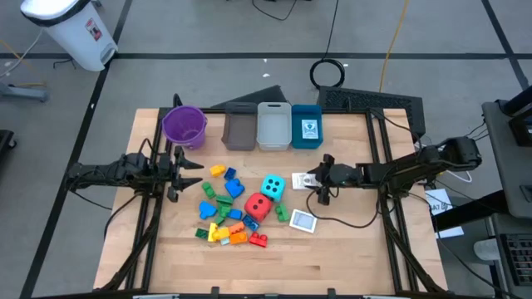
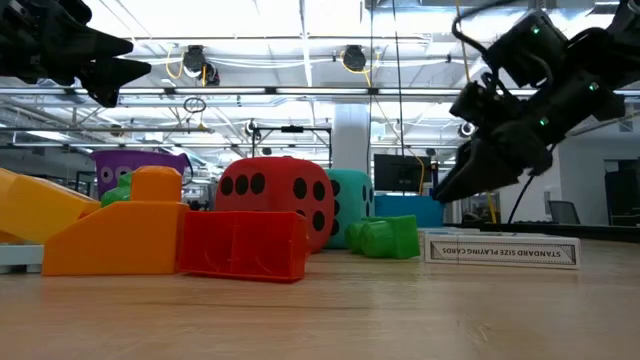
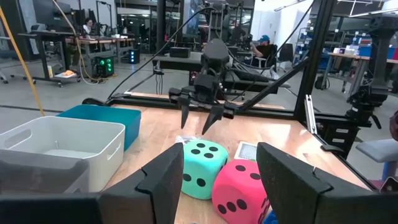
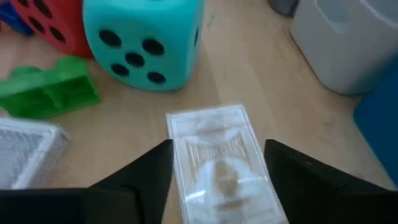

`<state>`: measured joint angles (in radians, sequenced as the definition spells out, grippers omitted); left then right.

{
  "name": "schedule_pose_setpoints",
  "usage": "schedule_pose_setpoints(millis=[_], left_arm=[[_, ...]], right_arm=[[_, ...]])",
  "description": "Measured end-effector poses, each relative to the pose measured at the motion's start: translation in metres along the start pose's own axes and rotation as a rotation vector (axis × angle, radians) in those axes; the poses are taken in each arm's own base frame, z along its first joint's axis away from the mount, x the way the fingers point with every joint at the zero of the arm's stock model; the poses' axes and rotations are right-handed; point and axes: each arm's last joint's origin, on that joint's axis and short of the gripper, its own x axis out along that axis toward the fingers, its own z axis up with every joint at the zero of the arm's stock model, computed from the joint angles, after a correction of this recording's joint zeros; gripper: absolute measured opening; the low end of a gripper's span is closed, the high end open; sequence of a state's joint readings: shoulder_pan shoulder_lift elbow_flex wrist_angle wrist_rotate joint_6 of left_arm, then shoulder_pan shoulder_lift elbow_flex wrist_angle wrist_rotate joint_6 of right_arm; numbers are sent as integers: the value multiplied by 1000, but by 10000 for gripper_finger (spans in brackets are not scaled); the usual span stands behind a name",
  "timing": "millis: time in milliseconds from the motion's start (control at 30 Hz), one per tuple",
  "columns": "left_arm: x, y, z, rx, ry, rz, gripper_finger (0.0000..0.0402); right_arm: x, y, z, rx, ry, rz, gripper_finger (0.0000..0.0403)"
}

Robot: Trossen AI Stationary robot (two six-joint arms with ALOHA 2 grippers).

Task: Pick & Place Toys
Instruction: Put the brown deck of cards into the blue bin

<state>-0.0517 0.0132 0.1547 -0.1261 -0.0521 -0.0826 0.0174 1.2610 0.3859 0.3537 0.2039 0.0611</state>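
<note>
**The right claw is over a little card box**

The wooden table (image 1: 332, 249) holds a row of tubs along its far edge: a purple bucket (image 1: 184, 125), then a grey bin (image 1: 239, 129), a white bin (image 1: 273, 127) and a blue bin (image 1: 307, 127). None of these are toys.

The toys sit in a heap near the middle of the table. The two biggest are the red die (image 1: 258, 207) and the cyan die (image 1: 272, 187), close side by side. They look light and a bit squashy, I think, and wide for a claw, so flat sides would be the best place to pinch.

Next come the small plastic bricks (image 1: 223, 223), mostly toward the table's left and near side. They look hard, light and a bit slippery.

The flat white card box (image 4: 221, 163) lies just right of the cyan die. It looks thin and stiff. Grabbing it across its long edges seems best to me.

The right gripper (image 4: 217, 168) hangs just over that box, fingers spread wide, holding nothing. The left gripper (image 1: 184, 164) waits near the bucket, also spread apart and empty.
</note>
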Motion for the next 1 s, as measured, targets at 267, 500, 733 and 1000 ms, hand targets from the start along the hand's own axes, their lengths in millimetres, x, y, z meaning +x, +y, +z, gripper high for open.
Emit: schedule_pose_setpoints(millis=[267,500,733,1000], left_arm=[[0,0,0,0,-2,0,209],[0,0,0,0,-2,0,209],[0,0,0,0,-2,0,209],[0,0,0,0,-2,0,209]], right_arm=[[4,-12,-3,-72,29,-17,339],[19,-20,-16,-107,108,128,346],[35,-31,-26,-110,133,87,335],[29,-28,-24,18,144,170,325]])
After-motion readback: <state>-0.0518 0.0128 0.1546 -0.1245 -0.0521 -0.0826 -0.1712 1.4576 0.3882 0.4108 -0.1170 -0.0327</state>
